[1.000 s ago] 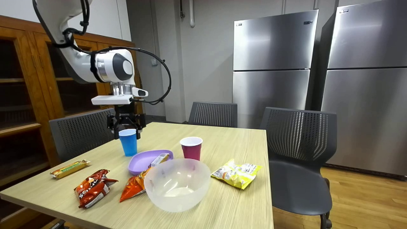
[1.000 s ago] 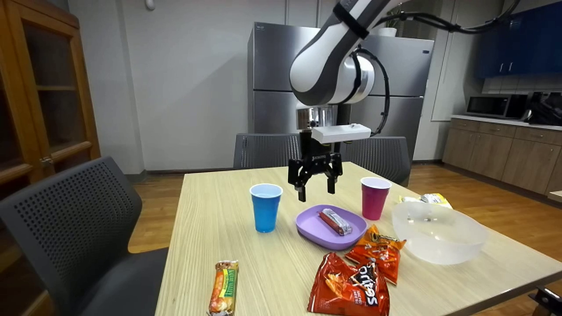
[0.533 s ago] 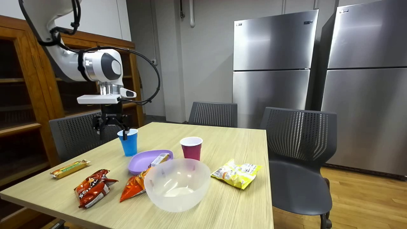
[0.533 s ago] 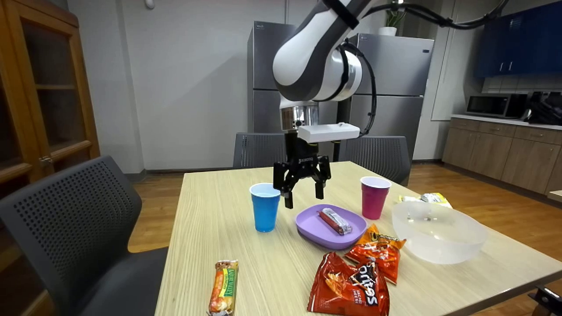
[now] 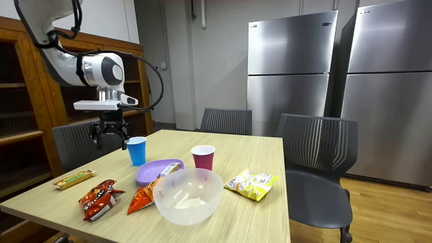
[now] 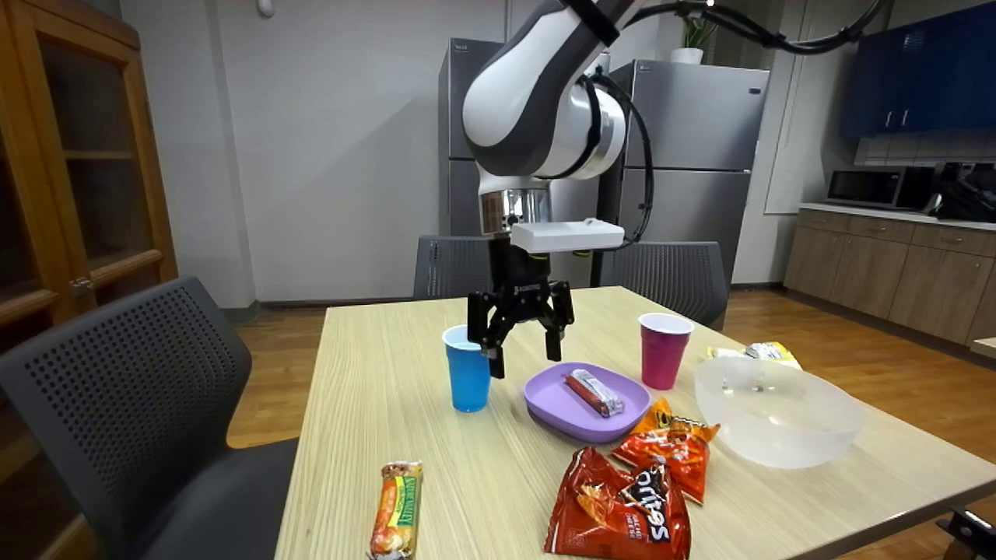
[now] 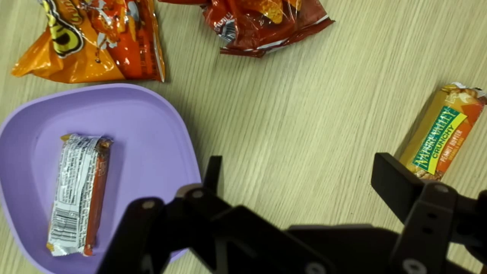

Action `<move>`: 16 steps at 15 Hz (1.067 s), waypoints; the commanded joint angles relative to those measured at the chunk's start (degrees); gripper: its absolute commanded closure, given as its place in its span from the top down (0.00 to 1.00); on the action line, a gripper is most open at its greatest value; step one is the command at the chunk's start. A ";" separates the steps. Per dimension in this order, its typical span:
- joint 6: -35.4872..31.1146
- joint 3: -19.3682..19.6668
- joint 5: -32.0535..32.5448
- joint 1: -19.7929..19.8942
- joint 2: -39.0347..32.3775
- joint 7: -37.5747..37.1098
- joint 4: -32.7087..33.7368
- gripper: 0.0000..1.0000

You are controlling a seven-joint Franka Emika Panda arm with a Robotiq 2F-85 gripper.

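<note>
Wrist view: the gripper (image 7: 296, 165) hangs above the table (image 7: 296, 114), fingers wide apart and holding nothing, the purple plate (image 7: 152, 118) and its wrapped bar (image 7: 78, 194) near one finger, the Nature Valley bar (image 7: 441, 135) near the opposite one. In an exterior view, it has slid aside, uncovering more of the blue cup (image 5: 137, 153). In an exterior view, it now hides more of that upright cup, though contact cannot be told; the magenta cup (image 6: 665, 355) stands well apart. No item has shifted, so the move has grasped nothing.
</note>
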State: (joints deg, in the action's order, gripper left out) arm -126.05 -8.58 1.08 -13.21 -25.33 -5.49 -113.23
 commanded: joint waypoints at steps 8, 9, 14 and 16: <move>0.29 -0.02 0.00 -0.01 -0.21 -0.02 0.31 1.00; 0.48 0.24 0.80 -0.81 -0.73 -1.52 0.81 1.00; 1.30 -0.68 0.89 -3.48 -3.52 -2.73 3.56 1.00; 1.44 -1.05 0.54 -4.70 -4.49 -3.24 4.73 1.00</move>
State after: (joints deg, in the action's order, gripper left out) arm -125.97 -8.86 1.16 -16.39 -28.02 -6.33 -111.62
